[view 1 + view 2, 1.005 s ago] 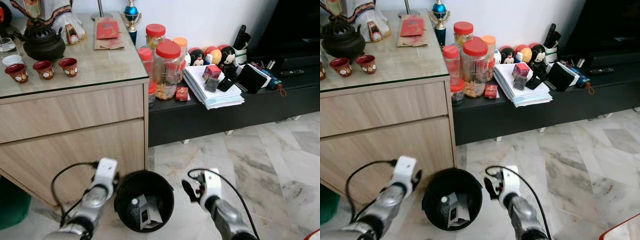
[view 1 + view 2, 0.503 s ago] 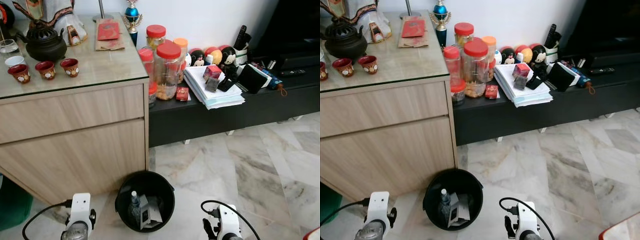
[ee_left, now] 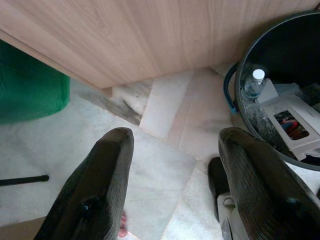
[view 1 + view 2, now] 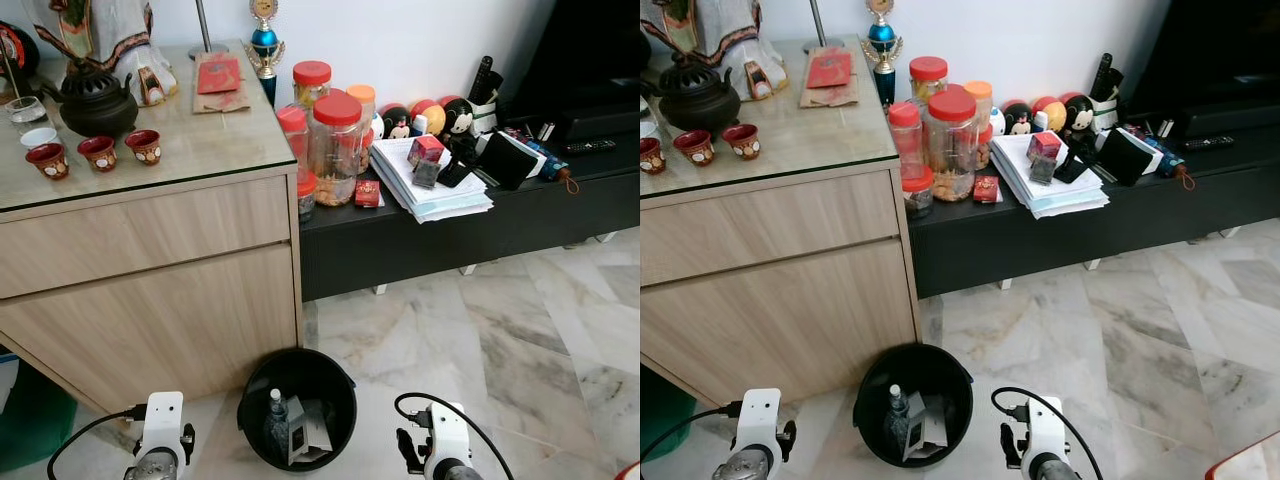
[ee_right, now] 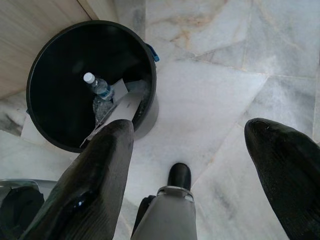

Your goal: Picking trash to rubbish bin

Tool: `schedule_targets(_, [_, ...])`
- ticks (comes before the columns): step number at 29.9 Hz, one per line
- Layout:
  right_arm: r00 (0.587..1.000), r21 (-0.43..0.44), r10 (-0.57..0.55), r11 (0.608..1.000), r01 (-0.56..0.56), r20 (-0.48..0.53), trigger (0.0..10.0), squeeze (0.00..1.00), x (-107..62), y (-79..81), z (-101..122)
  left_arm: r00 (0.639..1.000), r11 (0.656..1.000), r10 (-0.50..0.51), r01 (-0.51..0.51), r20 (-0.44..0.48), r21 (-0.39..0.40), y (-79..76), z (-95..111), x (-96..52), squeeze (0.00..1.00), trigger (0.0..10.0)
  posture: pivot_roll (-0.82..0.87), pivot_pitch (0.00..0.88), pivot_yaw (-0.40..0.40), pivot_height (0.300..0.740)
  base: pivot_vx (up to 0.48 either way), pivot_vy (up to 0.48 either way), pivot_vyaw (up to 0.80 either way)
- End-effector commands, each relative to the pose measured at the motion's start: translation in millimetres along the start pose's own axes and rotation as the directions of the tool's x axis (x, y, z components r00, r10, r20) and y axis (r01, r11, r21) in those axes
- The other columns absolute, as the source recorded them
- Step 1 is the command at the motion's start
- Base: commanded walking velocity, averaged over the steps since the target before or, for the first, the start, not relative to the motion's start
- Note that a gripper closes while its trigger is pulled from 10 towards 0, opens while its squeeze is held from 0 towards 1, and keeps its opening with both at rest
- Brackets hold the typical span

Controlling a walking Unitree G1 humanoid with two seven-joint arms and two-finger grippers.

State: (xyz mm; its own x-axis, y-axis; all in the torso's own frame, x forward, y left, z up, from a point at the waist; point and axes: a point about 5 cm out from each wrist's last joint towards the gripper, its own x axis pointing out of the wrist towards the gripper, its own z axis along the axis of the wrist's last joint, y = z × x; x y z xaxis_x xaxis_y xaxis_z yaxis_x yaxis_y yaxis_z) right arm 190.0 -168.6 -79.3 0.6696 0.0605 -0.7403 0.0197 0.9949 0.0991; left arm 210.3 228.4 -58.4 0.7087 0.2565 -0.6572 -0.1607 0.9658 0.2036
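The bin stands on the marble floor between my two pincers, near the cabinet front. A bottle and cartons already lie inside. My left pincer and right pincer are both released, holding nothing. I judge the right one slightly nearer.

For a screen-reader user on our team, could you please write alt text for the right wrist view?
A round black rubbish bin stands on pale marble floor beside a wooden cabinet, holding a clear plastic bottle and white cardboard packaging. In the foreground the right gripper hangs open and empty, its two black fingers spread wide above the floor.
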Motion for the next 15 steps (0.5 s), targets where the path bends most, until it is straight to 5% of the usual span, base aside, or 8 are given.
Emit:
schedule_targets(1, [1.000,-0.021,0.002,1.000,-0.002,-0.009,10.0,0.00,-0.3,0.0,-1.5,1.000,1.000,0.009,-0.009,-0.015,0.002,4.2,-3.1,-0.5,0.00,10.0,-0.04,0.009,-0.011,0.740,0.000,0.000,0.00])
schedule_targets(15, [0.999,-0.020,-0.008,1.000,0.008,-0.031,10.0,0.00,-3.1,-1.9,-10.6,0.999,1.000,0.009,-0.009,-0.035,0.015,6.9,-10.7,-2.7,0.00,10.0,-0.04,0.000,-0.002,0.740,0.000,0.000,0.00])
